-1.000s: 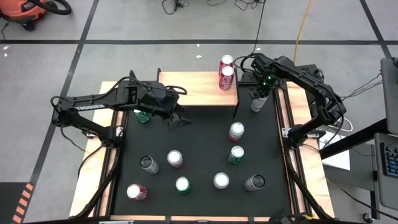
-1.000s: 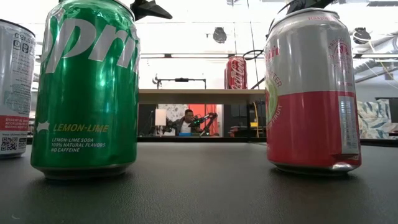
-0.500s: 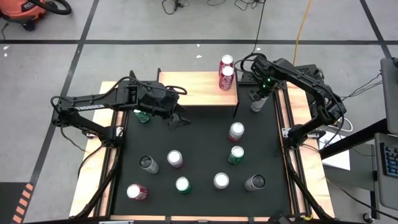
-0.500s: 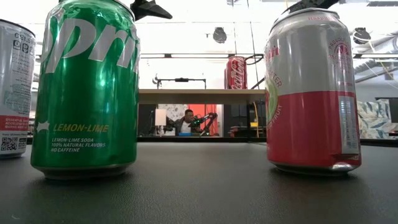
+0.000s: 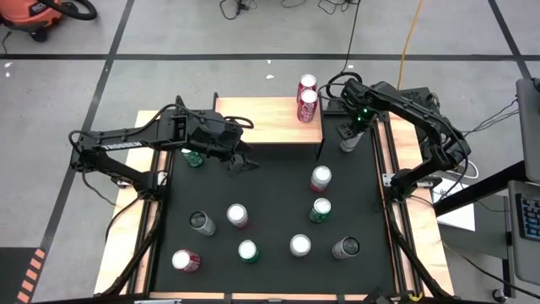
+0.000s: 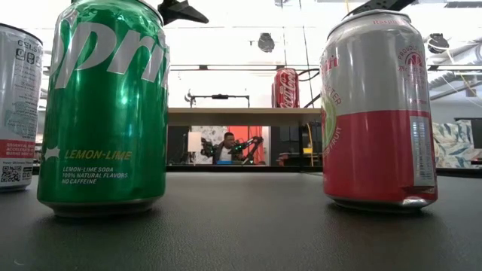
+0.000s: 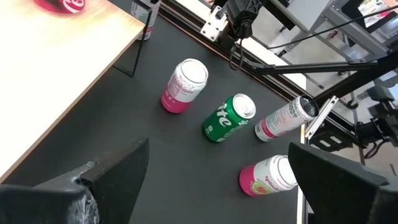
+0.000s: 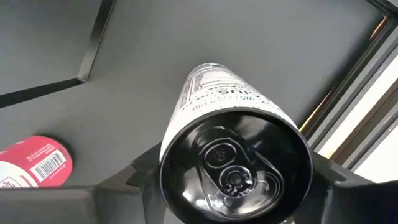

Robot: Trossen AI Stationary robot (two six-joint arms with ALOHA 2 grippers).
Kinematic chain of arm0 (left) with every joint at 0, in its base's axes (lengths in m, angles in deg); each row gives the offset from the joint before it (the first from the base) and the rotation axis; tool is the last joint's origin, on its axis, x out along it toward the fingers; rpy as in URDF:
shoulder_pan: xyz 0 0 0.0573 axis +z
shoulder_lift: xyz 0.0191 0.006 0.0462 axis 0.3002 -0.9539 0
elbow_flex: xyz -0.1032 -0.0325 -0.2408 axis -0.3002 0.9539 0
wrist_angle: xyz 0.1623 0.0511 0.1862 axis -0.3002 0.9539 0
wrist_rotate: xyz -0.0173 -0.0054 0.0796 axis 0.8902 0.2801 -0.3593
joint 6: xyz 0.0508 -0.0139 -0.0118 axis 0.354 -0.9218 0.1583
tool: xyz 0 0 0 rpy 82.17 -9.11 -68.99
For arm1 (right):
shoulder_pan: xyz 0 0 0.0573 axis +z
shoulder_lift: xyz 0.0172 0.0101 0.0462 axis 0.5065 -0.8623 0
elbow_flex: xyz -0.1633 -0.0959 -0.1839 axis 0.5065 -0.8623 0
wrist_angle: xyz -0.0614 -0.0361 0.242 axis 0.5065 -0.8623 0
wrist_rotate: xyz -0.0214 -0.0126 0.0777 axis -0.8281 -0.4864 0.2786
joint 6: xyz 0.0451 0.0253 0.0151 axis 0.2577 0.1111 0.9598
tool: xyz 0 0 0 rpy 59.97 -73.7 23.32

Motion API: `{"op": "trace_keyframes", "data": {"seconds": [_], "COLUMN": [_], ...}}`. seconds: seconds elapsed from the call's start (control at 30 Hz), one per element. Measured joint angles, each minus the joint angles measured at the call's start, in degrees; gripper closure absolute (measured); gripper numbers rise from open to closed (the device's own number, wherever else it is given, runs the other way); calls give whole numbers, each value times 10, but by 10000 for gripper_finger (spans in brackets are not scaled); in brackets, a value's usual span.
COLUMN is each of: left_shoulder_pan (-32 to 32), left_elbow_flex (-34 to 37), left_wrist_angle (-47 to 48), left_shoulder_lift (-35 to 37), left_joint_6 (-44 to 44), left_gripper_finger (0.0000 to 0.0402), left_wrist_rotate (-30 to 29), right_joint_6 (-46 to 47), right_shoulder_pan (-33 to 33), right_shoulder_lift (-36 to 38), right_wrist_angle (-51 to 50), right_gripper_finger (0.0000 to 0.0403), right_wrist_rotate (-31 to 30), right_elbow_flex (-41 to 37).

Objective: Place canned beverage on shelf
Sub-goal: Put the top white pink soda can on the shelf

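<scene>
Standing upright, white can [image 8: 231, 124] with black top between right claw [image 8: 233, 186] fingers.

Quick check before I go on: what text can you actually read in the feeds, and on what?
"LEMON-LIME", "LEMON-LIME SODA 100% NATURAL FLAVORS NO CAFFEINE": green can, low view.
Coca-Cola script: red can on the shelf.
Fine print on the pink-and-white can and on the can between the right gripper's fingers: too small.
</scene>
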Motion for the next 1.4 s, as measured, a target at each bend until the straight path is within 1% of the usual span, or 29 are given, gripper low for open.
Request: {"op": "trace_keyframes", "data": {"seconds": [0.17,0.3,0.43,0.53,0.7,0.9,1.03,1.2,1.4], "left_shoulder_pan": [0,0,0,0,0,0,1,-3,-12], "left_elbow_flex": [0,0,0,0,0,0,0,0,0], "left_wrist_angle": [0,0,0,-1,-10,-58,-85,-100,-113], "left_shoulder_lift": [0,0,0,0,0,0,0,0,0], "left_joint_6": [0,0,0,2,27,50,52,76,108], "left_gripper_finger": [15,15,15,15,15,15,15,15,15], "left_wrist_rotate": [-7,-7,-11,-22,-32,-45,-48,-60,-64], "right_joint_6": [14,38,77,101,162,233,267,308,351], "right_shoulder_pan": [0,1,12,32,70,118,149,184,231], "right_shoulder_lift": [20,58,100,128,175,214,231,245,250], "right_wrist_angle": [-13,-28,-75,-108,-128,-138,-141,-140,-141], "right_gripper_finger": [176,181,182,181,182,181,181,180,180], "right_wrist_rotate": [36,59,85,90,93,127,151,180,200], "right_elbow_flex": [5,15,25,36,54,72,80,91,121]}}
